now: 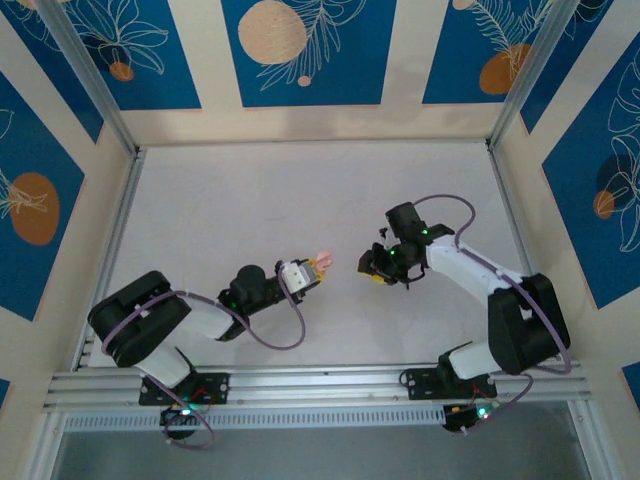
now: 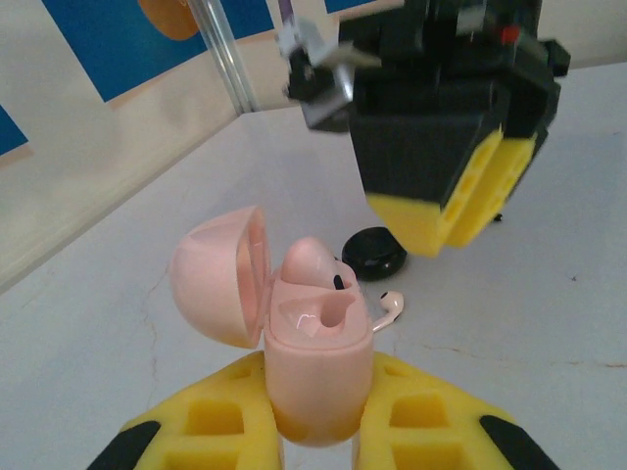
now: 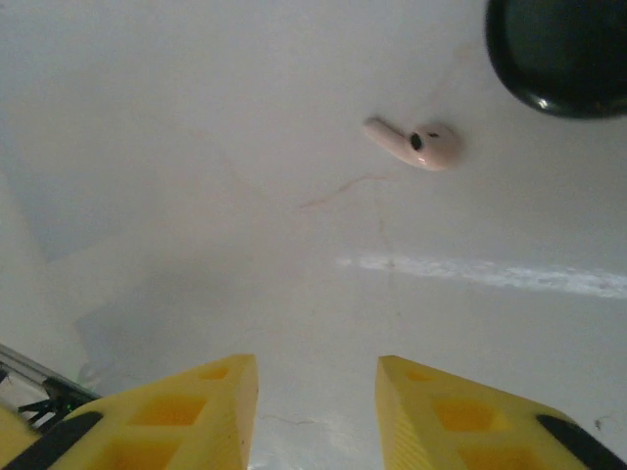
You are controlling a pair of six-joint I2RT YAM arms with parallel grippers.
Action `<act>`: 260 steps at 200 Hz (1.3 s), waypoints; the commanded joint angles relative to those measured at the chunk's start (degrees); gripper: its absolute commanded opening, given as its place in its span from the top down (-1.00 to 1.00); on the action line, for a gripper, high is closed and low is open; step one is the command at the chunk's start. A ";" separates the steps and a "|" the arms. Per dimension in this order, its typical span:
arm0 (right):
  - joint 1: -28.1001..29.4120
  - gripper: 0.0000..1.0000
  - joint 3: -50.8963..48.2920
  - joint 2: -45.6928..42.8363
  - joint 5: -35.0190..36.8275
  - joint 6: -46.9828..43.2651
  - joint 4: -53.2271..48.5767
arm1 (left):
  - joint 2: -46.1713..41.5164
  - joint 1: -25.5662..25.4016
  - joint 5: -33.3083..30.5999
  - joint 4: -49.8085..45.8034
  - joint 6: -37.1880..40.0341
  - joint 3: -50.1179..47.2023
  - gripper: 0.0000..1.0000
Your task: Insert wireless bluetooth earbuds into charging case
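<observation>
**Inspector:** What did the left gripper (image 2: 318, 421) hold?

**Assistant:** Its yellow fingers (image 2: 211, 421) were pinching the pink charging case (image 2: 318, 343) by the lower body. The case stood upright, with its lid (image 2: 211, 279) swung open to the left.

**Inspector:** And the earbuds?

**Assistant:** The seated earbud (image 2: 309, 262) stood in one socket of the case, and the socket beside it lay bare. The loose earbud (image 3: 416, 144), pale pink, lay on its side on the table (image 3: 196, 147). It was near the table's middle, well clear of every edge and just beside a black disc (image 3: 563, 54).

**Inspector:** The right gripper (image 3: 315, 411)?

**Assistant:** It hung over the table near the loose earbud. Its fingers were spread apart with nothing between them, and they were apart from both earbud and disc.
</observation>
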 commanded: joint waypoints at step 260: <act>2.18 0.15 23.97 20.85 12.35 -6.30 -11.39 | -4.83 0.42 -1.76 -4.53 3.11 0.73 0.70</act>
